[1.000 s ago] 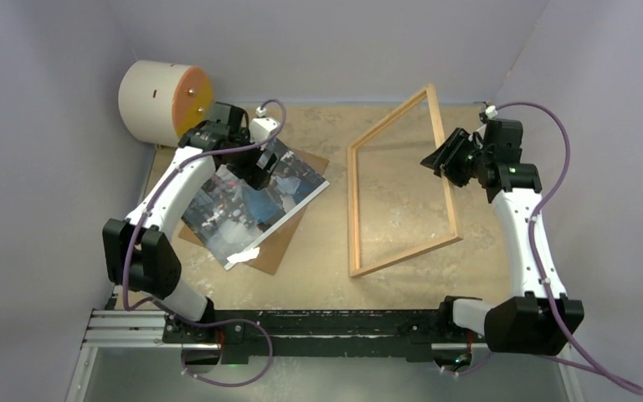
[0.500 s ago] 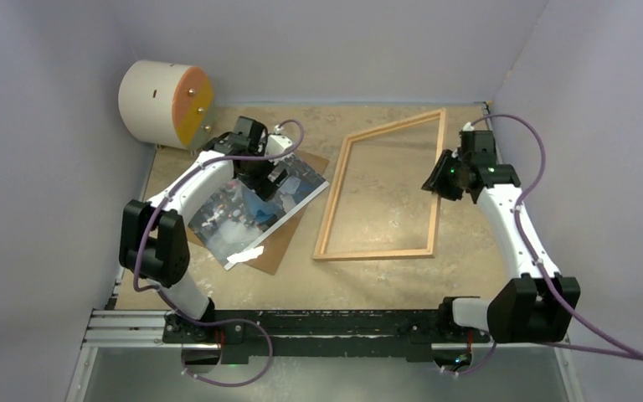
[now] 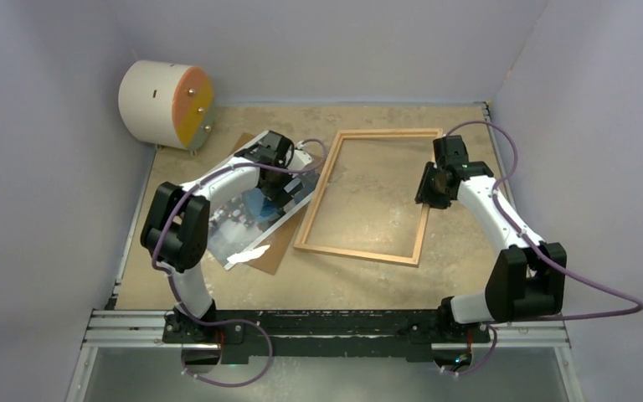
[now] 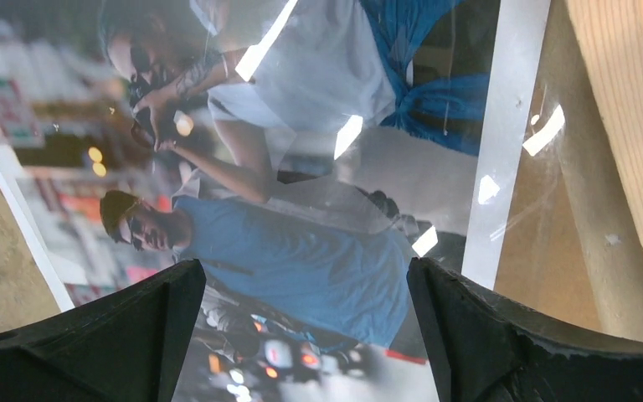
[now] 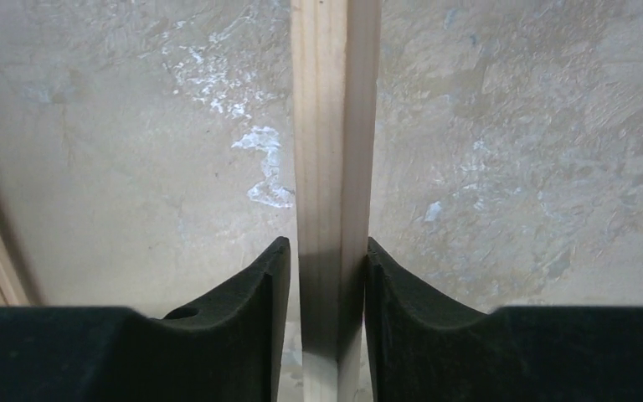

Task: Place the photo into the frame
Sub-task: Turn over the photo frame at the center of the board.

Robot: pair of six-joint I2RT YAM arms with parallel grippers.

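The photo [image 3: 236, 219] lies face up on a brown backing sheet [image 3: 277, 248] toward the left edge of the table [image 3: 460, 280]. Its right side is just beside the left rail of the frame [image 3: 356, 254]. The left gripper [image 3: 275, 186] hangs low over the print's far half, released. In the left wrist view its fingers [image 4: 109, 335] stand wide apart with the blue-shirted figure of the photo [image 4: 301, 167] between them. Whether the tips touch the glossy surface cannot be told. A wooden rail of the frame [image 4: 628, 126] runs down the right of that view, apart from both fingers.

With its right side held up, the frame slants over the middle of the table, slightly askew to its edges. The right gripper [image 3: 429, 186] is clenched on its right rail about midway along. The right wrist view shows that rail [image 5: 335, 151] between the two dark fingers [image 5: 234, 327], one pressed to each side. A white and orange cylinder [image 3: 164, 104] sits at the far left corner.
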